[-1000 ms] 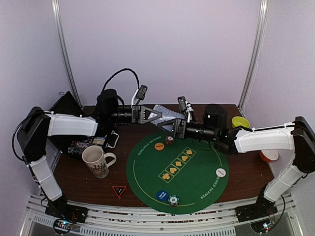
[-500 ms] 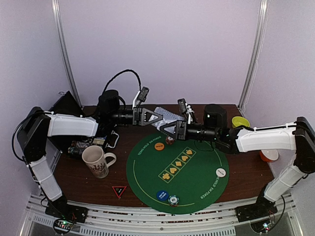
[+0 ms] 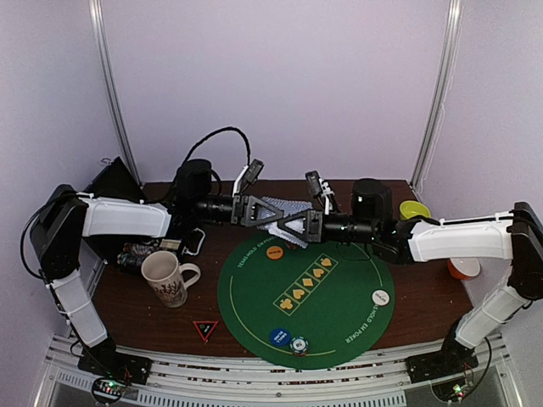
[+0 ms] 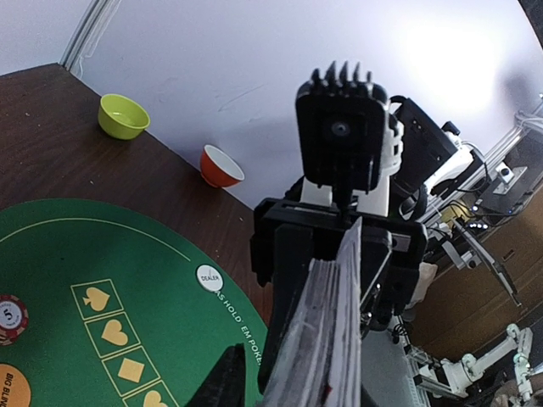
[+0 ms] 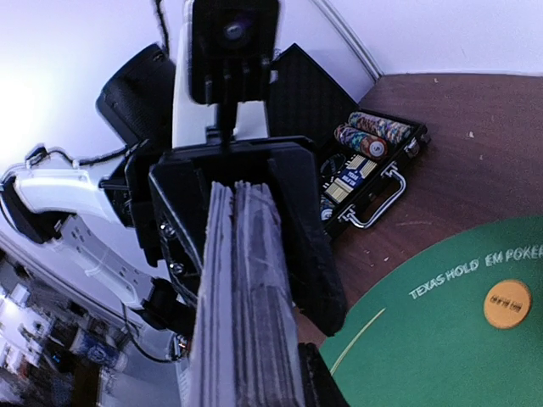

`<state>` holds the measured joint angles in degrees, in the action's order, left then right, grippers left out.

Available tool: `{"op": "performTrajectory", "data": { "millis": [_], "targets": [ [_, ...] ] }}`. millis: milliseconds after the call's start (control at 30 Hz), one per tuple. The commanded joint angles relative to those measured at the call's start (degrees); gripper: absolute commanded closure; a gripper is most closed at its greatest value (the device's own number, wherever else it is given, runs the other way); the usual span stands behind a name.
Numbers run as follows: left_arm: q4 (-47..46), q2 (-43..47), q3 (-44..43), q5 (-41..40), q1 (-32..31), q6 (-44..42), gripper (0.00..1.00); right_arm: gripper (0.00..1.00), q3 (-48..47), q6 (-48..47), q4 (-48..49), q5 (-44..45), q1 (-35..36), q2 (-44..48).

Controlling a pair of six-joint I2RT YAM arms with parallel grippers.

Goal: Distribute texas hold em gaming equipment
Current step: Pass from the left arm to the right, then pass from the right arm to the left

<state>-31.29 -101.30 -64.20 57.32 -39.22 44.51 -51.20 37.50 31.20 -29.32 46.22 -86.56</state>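
Deck of cards point(image 3: 288, 206): upper centre of the top view, held above the green mat point(image 3: 339, 314) lettered "TEXAS HOLD EM POKER". My right gripper point(image 3: 284, 222) clamps it. My left gripper point(image 3: 274, 211) flanks it; I cannot tell if it grips. White button point(image 4: 208, 276): "DEALER".

Green mat point(image 5: 441, 339) rim: "TEXAS HOLD EM". White button point(image 4: 208, 276), mat's 3 o'clock: "DEALER". Red-white chip point(image 4: 7, 315), 12 o'clock: "5".

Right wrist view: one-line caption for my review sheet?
Deck of cards edge-on at centre, left gripper facing the camera, chip case and green mat beyond.
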Motion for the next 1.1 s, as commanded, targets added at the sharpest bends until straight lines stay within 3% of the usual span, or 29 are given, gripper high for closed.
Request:
{"op": "performTrajectory", "data": {
  "millis": [0, 267, 400, 433, 867, 1067],
  "targets": [
    [0.36, 1.00, 0.26, 1.72, -1.51, -1.60, 0.66, 1.00, -1.71, -2.18, -6.27, -0.01, -0.09, 0.86],
    [2.42, 0.64, 0.67, 0.38, 0.09, -2.65, 0.42, 1.00, 0.14, -3.48, -13.87, -0.69, -1.79, 2.93],
    [8.20, 2.05, 0.96, -2.69, 2.29, -7.48, 0.07, 1.00, 1.09, -4.34, -19.92, -0.49, -2.07, 3.24],
    [10.73, 2.52, 0.43, -3.82, 2.45, -10.13, 0.02, 1.00, 1.43, -4.21, -20.85, -0.57, -2.09, 3.21],
    [43.81, 5.89, -7.99, -23.64, 1.16, -46.63, 0.02, 1.00, -0.01, -4.26, -36.01, -6.69, -5.02, -3.93],
    [44.44, 8.12, -5.40, -30.26, -5.27, -67.92, 0.02, 1.00, 1.30, -1.82, -35.97, -10.65, -7.60, -6.67]
  ]
}}
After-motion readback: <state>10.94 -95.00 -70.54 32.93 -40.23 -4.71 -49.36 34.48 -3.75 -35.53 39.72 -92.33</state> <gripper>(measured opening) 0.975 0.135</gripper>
